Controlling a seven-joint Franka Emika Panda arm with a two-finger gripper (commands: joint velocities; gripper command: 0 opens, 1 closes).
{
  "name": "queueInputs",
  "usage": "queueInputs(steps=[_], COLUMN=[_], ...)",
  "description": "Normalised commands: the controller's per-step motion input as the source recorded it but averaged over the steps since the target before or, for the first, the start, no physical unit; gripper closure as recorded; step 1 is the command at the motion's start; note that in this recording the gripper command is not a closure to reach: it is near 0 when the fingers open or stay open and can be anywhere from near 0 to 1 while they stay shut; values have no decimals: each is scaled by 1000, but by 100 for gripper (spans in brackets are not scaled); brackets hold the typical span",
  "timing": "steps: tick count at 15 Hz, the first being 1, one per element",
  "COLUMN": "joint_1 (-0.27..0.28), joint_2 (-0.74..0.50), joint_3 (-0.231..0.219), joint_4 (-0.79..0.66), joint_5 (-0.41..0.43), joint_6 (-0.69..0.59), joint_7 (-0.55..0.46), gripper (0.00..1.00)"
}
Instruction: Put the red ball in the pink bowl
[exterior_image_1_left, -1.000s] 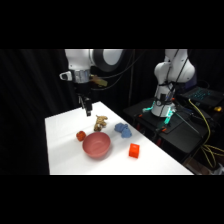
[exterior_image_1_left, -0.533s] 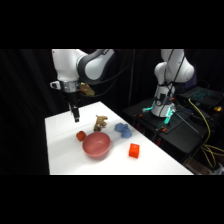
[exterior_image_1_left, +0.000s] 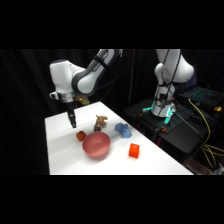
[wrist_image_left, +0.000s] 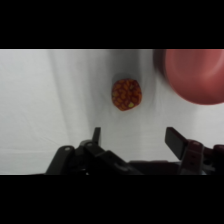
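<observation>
My end effector (wrist_image_left: 132, 137) is released, its two fingers spread wide with nothing between them, and it hangs above the table (exterior_image_1_left: 60, 150), not touching anything. The ball (wrist_image_left: 126, 94) lies on the table ahead of my fingers in the wrist view, roughly on the line midway between them though a shade toward the left finger, so I judge the coming move to be a short advance forward and then a drop straight down. Being round, it has no long axis and no wrist turn seems needed. In the side view the ball (exterior_image_1_left: 80, 135) sits below and slightly toward the bowl (exterior_image_1_left: 96, 145) from my tip, just beside the bowl's rim. In the wrist view the bowl (wrist_image_left: 195, 75) is cut off at the upper right, and my fingertips' lower ends are hidden behind the black linkage.
</observation>
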Motion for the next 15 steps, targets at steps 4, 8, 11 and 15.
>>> queueInputs(steps=[4,8,11,15], joint_1=[-75,-104,-138,-161], joint_2=[135,69,25,-21], joint_3=[84,95,106,133], joint_4=[74,-1,-122,-162], joint_5=[176,174,181,198], joint_6=[68,117,178,232], joint_7=[-79,-105,-143,-203], gripper=[0,0,0,0])
